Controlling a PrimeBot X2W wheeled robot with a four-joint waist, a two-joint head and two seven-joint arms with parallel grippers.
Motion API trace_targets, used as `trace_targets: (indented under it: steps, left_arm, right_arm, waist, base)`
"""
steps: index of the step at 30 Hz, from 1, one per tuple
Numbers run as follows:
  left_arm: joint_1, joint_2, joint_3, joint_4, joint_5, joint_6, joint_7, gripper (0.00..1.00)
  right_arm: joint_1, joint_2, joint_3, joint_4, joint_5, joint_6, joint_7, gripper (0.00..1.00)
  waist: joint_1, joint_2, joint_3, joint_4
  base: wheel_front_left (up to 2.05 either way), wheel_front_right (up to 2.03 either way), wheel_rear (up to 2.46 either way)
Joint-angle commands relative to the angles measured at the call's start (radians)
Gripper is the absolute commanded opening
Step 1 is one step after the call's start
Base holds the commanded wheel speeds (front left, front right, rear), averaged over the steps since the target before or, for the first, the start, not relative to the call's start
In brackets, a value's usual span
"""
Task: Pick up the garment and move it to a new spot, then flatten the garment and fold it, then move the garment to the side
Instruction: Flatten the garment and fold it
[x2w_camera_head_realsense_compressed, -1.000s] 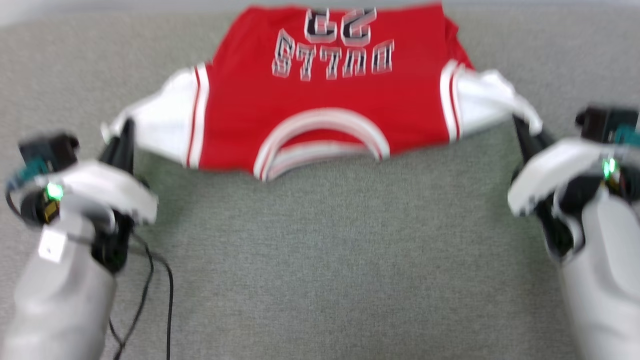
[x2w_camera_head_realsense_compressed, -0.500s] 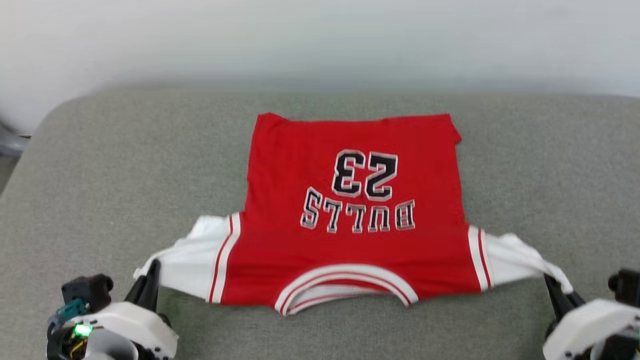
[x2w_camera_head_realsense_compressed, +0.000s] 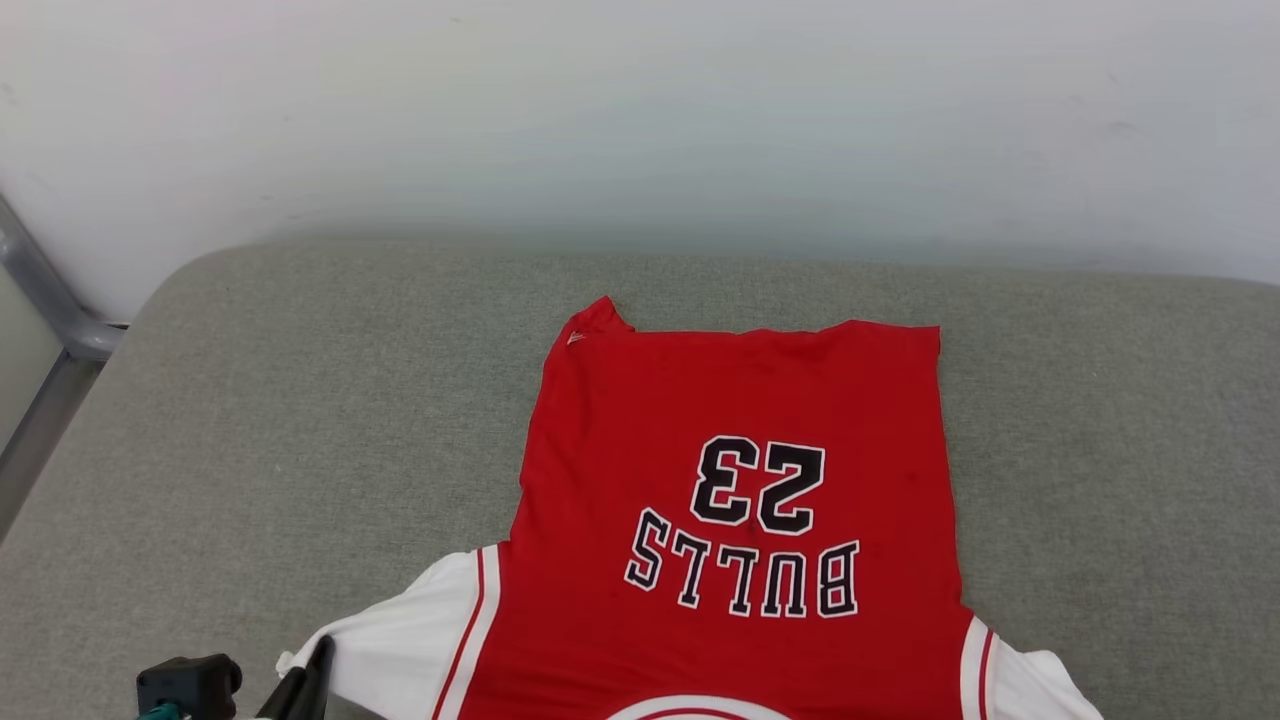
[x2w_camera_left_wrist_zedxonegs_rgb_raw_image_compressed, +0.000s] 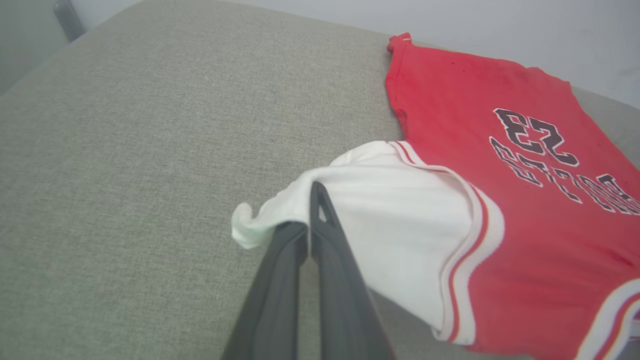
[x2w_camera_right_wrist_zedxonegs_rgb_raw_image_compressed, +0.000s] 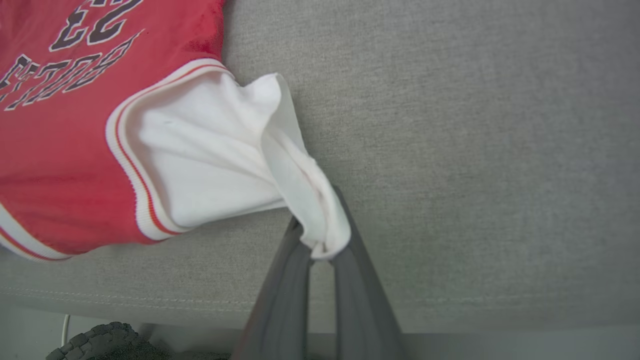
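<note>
A: How are the left fingers (x2w_camera_left_wrist_zedxonegs_rgb_raw_image_compressed: 332, 280) set?

B: They are pressed together, with no gap to be seen. The cuff of one white sleeve (x2w_camera_left_wrist_zedxonegs_rgb_raw_image_compressed: 400, 225) is pinched between the tips. The cloth there is bunched into a small curl and is drawn out taut, raised a little off the bench (x2w_camera_head_realsense_compressed: 300, 400).

A: And the right fingers (x2w_camera_right_wrist_zedxonegs_rgb_raw_image_compressed: 285, 300)?

B: They are closed likewise. The end of the other sleeve (x2w_camera_right_wrist_zedxonegs_rgb_raw_image_compressed: 210, 165) is gathered into a thick fold and clamped between the tips, close to the bench's front edge, where a stitched seam (x2w_camera_right_wrist_zedxonegs_rgb_raw_image_compressed: 150, 299) is seen.

A: Where is the shirt (x2w_camera_head_realsense_compressed: 740, 400) found?

B: It is spread on the bench, printed side up, about midway across the bench's width. The hem is turned toward the bench's far edge and the collar toward its near edge.

A: What can be said of the materials?

B: The body is made of soft red knit and lies nearly flat, with one hem corner (x2w_camera_head_realsense_compressed: 600, 315) curled up. A black, white-edged number (x2w_camera_head_realsense_compressed: 758, 485) is printed above a row of matching letters. The sleeves are joined by ribbed bands (x2w_camera_right_wrist_zedxonegs_rgb_raw_image_compressed: 125, 170) striped white and red. The bench is covered in coarse grey woven fabric and is rounded at its corner. The fingers are long, slim, dark and matte, narrowing toward the tips.
</note>
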Motion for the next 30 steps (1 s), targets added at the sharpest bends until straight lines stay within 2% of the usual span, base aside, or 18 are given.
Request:
trace_targets:
  steps: [1,2,3,4,7,9,13,18,23,24,30]
  left_arm:
    - [0.016,0.015,-0.003,-0.023,0.011,0.010,0.013,0.00]
    - [0.019,0.016,-0.011,-0.036,0.015,0.011,0.019,0.00]
    - [0.020,0.016,-0.017,-0.049,0.018,0.014,0.025,0.00]
    - [0.021,0.016,-0.022,-0.058,0.022,0.015,0.029,0.00]
    - [0.015,0.010,-0.039,-0.082,0.032,0.021,0.038,0.00]
    - [0.007,0.006,-0.047,-0.095,0.037,0.023,0.041,0.00]
    - [-0.020,-0.003,-0.055,-0.111,0.046,0.027,0.041,0.00]
    - [-0.085,-0.016,-0.071,-0.124,0.060,0.006,0.026,0.00]
    - [-0.171,-0.040,-0.085,-0.118,0.072,-0.024,-0.004,0.00]
    - [-0.171,-0.040,-0.085,-0.118,0.072,-0.024,-0.004,0.00]
    - [-0.265,-0.074,-0.108,-0.097,0.083,-0.068,-0.045,0.00]
  right_arm:
    - [0.020,-0.004,0.004,-0.010,-0.007,-0.002,0.020,0.00]
    - [0.022,-0.004,0.011,-0.011,0.002,-0.002,0.029,0.15]
    - [0.021,-0.004,0.017,-0.015,0.003,-0.002,0.036,0.45]
    - [0.017,-0.003,0.023,-0.017,0.014,-0.002,0.034,1.00]
    - [-0.026,-0.003,0.020,-0.029,0.028,-0.002,-0.021,1.00]
    - [-0.073,-0.004,-0.008,-0.031,0.059,-0.001,-0.110,1.00]
    - [-0.194,-0.003,-0.039,0.033,0.058,-0.001,-0.239,1.00]
    - [-0.401,-0.011,-0.070,0.171,0.001,-0.001,-0.271,1.00]
    - [-0.631,-0.062,-0.080,0.323,-0.025,-0.001,-0.200,1.00]
    - [-0.631,-0.062,-0.080,0.323,-0.025,-0.001,-0.200,1.00]
    - [-0.893,-0.131,-0.098,0.499,-0.071,-0.001,0.016,1.00]
  waist:
    - [0.0002,-0.0001,-0.003,0.003]
    - [0.0002,-0.0001,-0.005,0.005]
    - [0.0002,-0.0001,-0.006,0.006]
    - [0.0002,-0.0001,-0.006,0.008]
    - [0.0002,-0.0001,-0.006,0.014]
    - [0.0002,-0.0001,-0.003,0.019]
    - [0.0002,-0.0001,0.014,0.034]
    - [0.0002,-0.0001,0.074,0.069]
    - [0.0002,-0.0001,0.165,0.115]
    - [0.0002,-0.0001,0.165,0.115]
    - [0.0002,-0.0001,0.273,0.169]
  base:
    - [0.00,0.00,0.00]
    - [0.00,0.00,0.00]
    - [0.00,0.00,0.00]
    - [0.00,0.00,0.00]
    - [0.00,0.00,0.00]
    - [0.00,0.00,0.00]
    - [0.00,0.00,0.00]
    - [0.00,0.00,0.00]
    - [0.00,0.00,0.00]
    - [0.00,0.00,0.00]
    - [0.00,0.00,0.00]
